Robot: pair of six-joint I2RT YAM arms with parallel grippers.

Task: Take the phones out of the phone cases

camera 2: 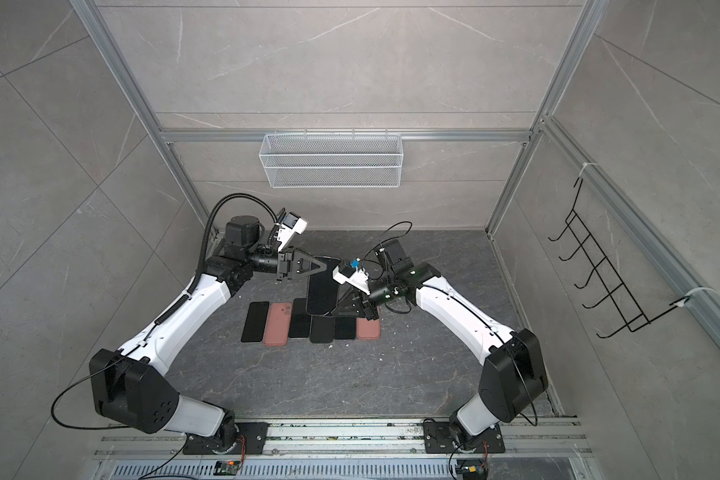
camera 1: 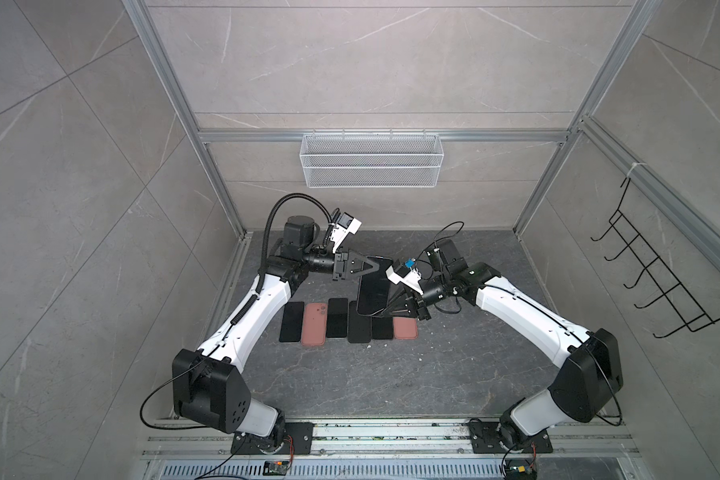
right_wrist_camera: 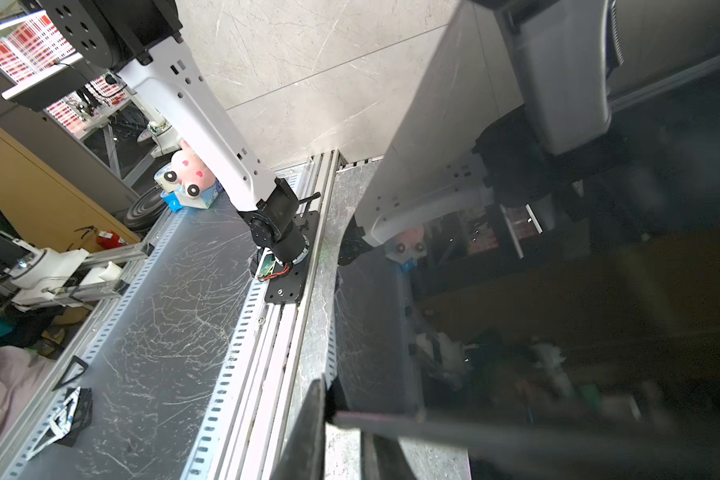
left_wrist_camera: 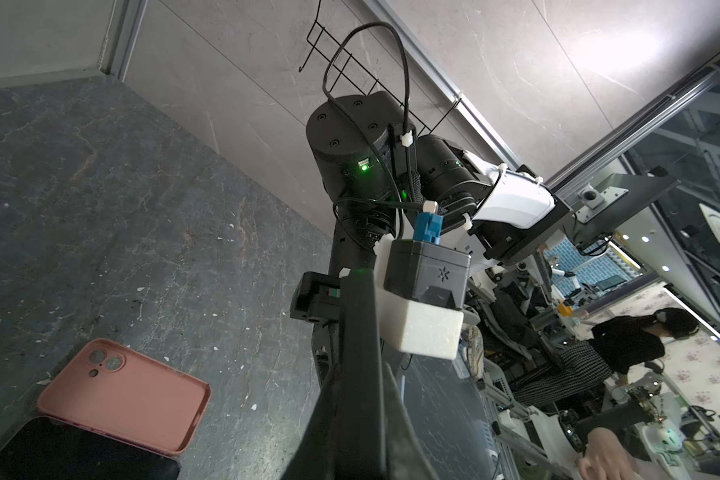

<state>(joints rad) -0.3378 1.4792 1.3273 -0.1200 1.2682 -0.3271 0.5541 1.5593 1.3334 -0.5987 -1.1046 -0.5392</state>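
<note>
In both top views a black phone [camera 1: 373, 291] [camera 2: 321, 293] hangs tilted above the table, held between my two grippers. Whether a phone case is on it I cannot tell; its rim looks faintly pink in the right wrist view. My left gripper [camera 1: 370, 264] [camera 2: 325, 262] is shut on its far corner, and the left wrist view shows the phone [left_wrist_camera: 358, 316] edge-on between those fingers [left_wrist_camera: 329, 399]. My right gripper [camera 1: 382, 312] [camera 2: 334, 311] is shut on its near edge. In the right wrist view the glossy screen [right_wrist_camera: 558, 291] fills the frame beside a finger [right_wrist_camera: 308, 436].
On the dark table below lies a row of black phones [camera 1: 292, 322] [camera 1: 336, 318] and empty pink cases [camera 1: 314, 324] [camera 1: 406, 328] [left_wrist_camera: 121, 395]. A white wire basket [camera 1: 371, 160] hangs on the back wall. A black hook rack [camera 1: 661, 282] is on the right wall.
</note>
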